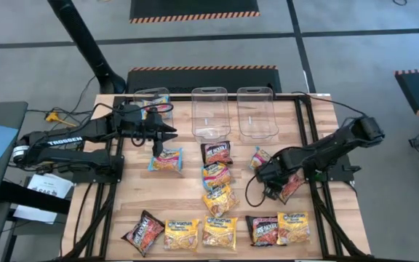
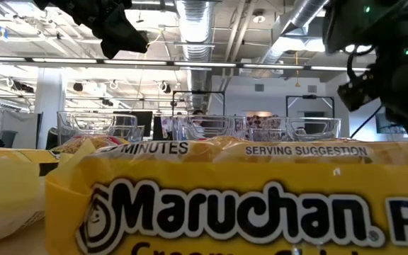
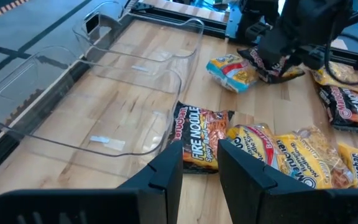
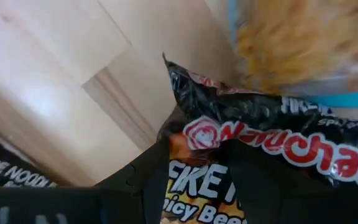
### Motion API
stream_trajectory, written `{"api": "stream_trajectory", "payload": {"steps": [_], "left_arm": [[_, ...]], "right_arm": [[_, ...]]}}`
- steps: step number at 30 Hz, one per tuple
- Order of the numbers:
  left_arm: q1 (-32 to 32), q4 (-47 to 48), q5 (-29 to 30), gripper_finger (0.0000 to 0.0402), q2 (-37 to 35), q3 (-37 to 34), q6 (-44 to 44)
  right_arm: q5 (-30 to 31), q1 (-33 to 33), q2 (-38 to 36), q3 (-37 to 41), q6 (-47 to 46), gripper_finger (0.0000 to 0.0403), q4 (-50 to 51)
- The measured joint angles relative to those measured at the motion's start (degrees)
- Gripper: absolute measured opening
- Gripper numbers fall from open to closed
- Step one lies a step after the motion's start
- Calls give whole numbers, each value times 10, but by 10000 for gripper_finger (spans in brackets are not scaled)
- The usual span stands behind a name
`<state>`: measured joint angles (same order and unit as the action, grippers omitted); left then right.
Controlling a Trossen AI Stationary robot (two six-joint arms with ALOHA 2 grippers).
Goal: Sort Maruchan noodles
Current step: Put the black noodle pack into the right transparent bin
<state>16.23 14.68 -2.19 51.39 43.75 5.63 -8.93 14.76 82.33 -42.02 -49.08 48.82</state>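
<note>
Maruchan noodle packets lie flat on the wooden table (image 1: 188, 211). A row of black-red and yellow ones (image 1: 220, 231) runs along the near edge. A mixed pile (image 1: 218, 188) lies in the middle, with a black-red packet (image 1: 217, 153) beyond it and a light-blue one (image 1: 165, 161) to its left. My left gripper (image 1: 172, 135) hovers open above that light-blue packet, with nothing between its fingers (image 3: 166, 174). My right gripper (image 1: 273, 183) points down, open, over a black-red packet (image 4: 253, 143) at the right, next to another light-blue packet (image 1: 260, 158). My right gripper comes from above, pointing down, with its dark fingers (image 4: 129, 186) on either side of the black-red packet's printed face (image 4: 197, 180). The packet lies on the table. I cannot tell whether the fingers touch it.
Three clear plastic bins stand along the far edge: the left one (image 1: 153, 102) holds a light-blue packet, and the middle (image 1: 210, 113) and right (image 1: 257, 113) ones show only bare plastic. Black frame rails (image 1: 311, 145) border the table's sides. A yellow packet (image 2: 246, 205) fills the low view.
</note>
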Motion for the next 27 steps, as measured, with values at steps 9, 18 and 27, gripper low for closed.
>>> {"api": "stream_trajectory", "payload": {"steps": [9, 18, 27], "left_arm": [[0, 0, 0, 89, 0, 0, 0], [0, 0, 0, 89, 0, 0, 0], [0, 0, 0, 89, 0, 0, 0]], "right_arm": [[-10, 0, 47, -1, -17, 127, -14], [-37, 1, 49, -8, -17, 12, -16], [-15, 6, 52, -82, 19, 7, 17]]}}
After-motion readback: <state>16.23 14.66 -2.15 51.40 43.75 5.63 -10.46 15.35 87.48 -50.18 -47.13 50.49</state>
